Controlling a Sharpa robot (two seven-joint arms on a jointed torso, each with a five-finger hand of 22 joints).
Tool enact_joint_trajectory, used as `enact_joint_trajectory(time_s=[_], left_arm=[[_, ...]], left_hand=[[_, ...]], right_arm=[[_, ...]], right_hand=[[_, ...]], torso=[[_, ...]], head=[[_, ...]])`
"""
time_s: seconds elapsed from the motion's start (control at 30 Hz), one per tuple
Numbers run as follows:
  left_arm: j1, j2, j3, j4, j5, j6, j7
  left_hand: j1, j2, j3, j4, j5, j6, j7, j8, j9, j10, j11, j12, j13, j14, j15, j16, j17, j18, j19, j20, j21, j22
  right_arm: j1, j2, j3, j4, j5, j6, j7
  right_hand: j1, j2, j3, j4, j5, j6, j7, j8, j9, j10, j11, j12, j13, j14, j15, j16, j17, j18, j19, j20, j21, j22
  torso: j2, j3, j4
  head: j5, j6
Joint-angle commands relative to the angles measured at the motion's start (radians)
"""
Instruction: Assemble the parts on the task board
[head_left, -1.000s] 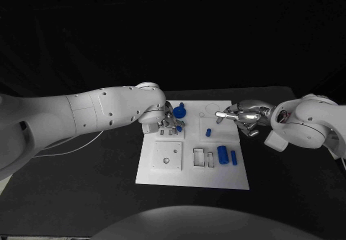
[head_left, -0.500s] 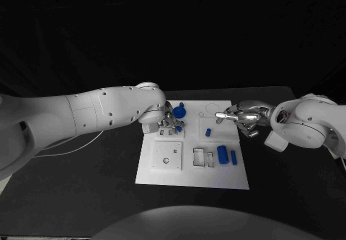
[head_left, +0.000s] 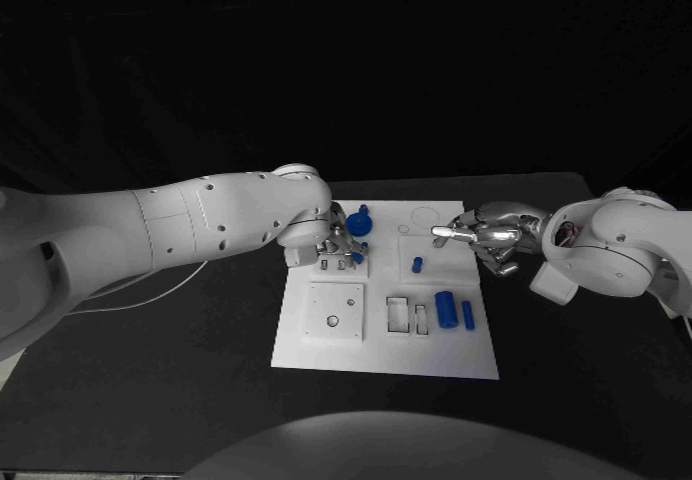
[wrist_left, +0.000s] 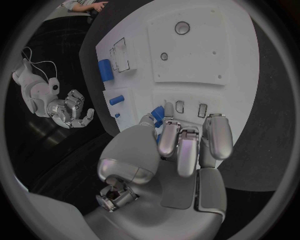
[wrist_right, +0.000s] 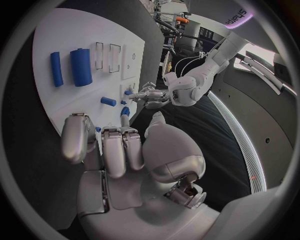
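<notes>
The white task board (head_left: 325, 345) lies flat in the middle of the black tabletop (head_left: 173, 400). At its far left corner the left hand (head_left: 339, 245) reaches down over a raised white block; a small blue part (wrist_left: 157, 113) sits right at its fingers (wrist_left: 178, 150), but whether they pinch it I cannot tell. Just beyond the hand a rounder blue piece (head_left: 359, 222) stands on the board. Nearer the robot a square white plate (head_left: 336, 310) with a small round hole rests on the board's left half. To its right are two narrow rectangular slots (head_left: 405, 315), both showing only white inside. Above them a short blue peg (head_left: 417, 265) lies on a flat white plate. Right of the slots lie a thick blue cylinder (head_left: 446, 308) and, just beside it, a thin blue rod (head_left: 467, 312), parallel and apart. At the board's far right edge the right hand (head_left: 483, 238) hovers, fingers (wrist_right: 112, 150) curled inward, holding nothing
</notes>
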Motion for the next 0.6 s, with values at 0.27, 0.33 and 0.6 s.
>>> enact_joint_trajectory(time_s=[0.27, 0.33, 0.6], left_arm=[[0.0, 0.0, 0.001, 0.002, 0.004, 0.004, -0.032], [0.0, -0.001, 0.001, 0.002, 0.004, 0.004, -0.032], [0.0, -0.001, 0.001, 0.005, 0.004, 0.0, -0.028]], left_hand=[[0.02, -0.006, 0.02, -0.003, 0.005, 0.007, -0.004, -0.012, 0.008, 0.156, -0.051, 0.162, 0.373, 0.107, -0.007, 0.002, 0.263, 0.011, -0.007, 0.0, -0.007, -0.002], [0.023, -0.009, 0.024, -0.004, 0.006, 0.006, -0.004, -0.014, 0.011, 0.155, -0.051, 0.161, 0.373, 0.107, -0.007, 0.002, 0.263, 0.011, -0.007, 0.0, -0.008, -0.002], [0.04, -0.023, 0.048, -0.014, 0.009, 0.005, -0.004, -0.025, 0.023, 0.149, -0.051, 0.158, 0.367, 0.107, -0.007, 0.002, 0.263, 0.011, -0.007, -0.001, -0.009, 0.0]], right_arm=[[-0.001, 0.001, 0.0, 0.001, 0.006, 0.022, -0.008], [-0.001, 0.001, 0.0, 0.001, 0.006, 0.023, -0.01], [-0.001, -0.002, 0.0, 0.003, 0.006, 0.024, -0.014]], right_hand=[[0.002, 0.005, 0.005, -0.001, 0.003, 0.0, 0.009, -0.003, 0.0, 0.111, 0.002, -0.004, 0.26, 0.056, 0.007, -0.011, 0.201, 0.016, -0.016, 0.001, -0.014, 0.162], [0.002, 0.005, 0.005, -0.001, 0.003, 0.0, 0.009, -0.003, 0.0, 0.111, 0.002, -0.004, 0.26, 0.055, 0.007, -0.011, 0.201, 0.016, -0.017, 0.001, -0.016, 0.162], [0.002, 0.005, 0.006, -0.001, 0.002, 0.0, 0.009, -0.003, -0.001, 0.111, 0.002, -0.004, 0.26, 0.053, 0.007, -0.014, 0.199, 0.017, -0.019, 0.002, -0.019, 0.161]], torso=[[0.001, -0.0003, -0.0002], [0.001, -0.0004, 0.0001], [0.001, 0.0007, 0.0021]], head=[[-0.001, 0.0], [-0.001, 0.0], [0.001, 0.0]])
